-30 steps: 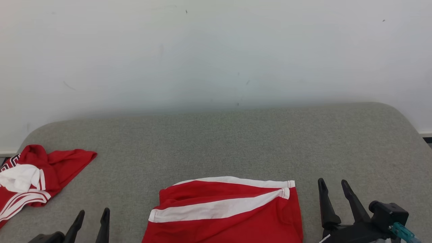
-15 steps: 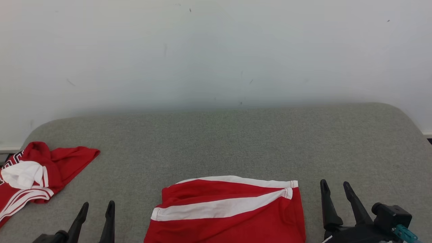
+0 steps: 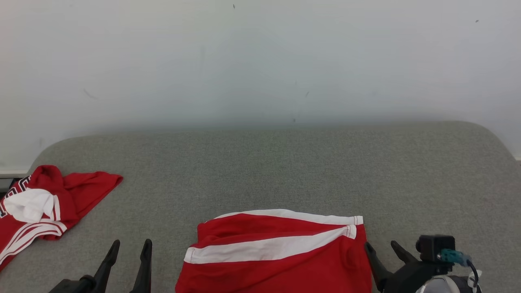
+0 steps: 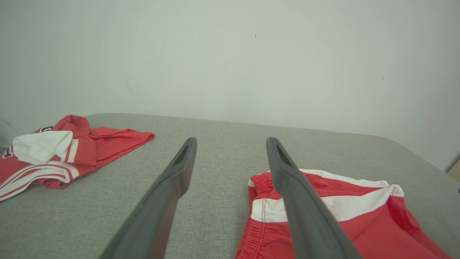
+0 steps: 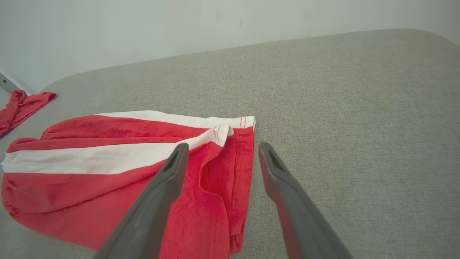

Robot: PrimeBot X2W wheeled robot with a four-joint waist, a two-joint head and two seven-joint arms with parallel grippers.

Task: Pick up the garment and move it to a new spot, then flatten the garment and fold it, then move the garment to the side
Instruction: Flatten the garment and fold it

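Observation:
The garment (image 3: 276,252) is a pair of red shorts with white stripes. It lies folded on the grey padded surface (image 3: 260,171) at the near middle, and its lower part is cut off by the head view's edge. My left gripper (image 3: 131,244) stands open to the garment's left, clear of it. My right gripper (image 3: 381,245) is open right beside the garment's right hem. In the left wrist view the open left gripper (image 4: 231,141) has the garment (image 4: 341,208) behind its right finger. In the right wrist view the open right gripper (image 5: 223,145) hovers over the garment's (image 5: 90,180) hemmed edge.
A second red and white garment (image 3: 44,203) lies crumpled at the surface's far left edge, and I also see this crumpled garment (image 4: 54,154) in the left wrist view. A white wall (image 3: 260,61) rises behind the surface. Bare grey fabric stretches beyond and to the right of the shorts.
The right gripper has dropped lower and moved left, up against the garment's right edge. The left gripper has edged up and right. The head camera shifted slightly; neither garment moved.

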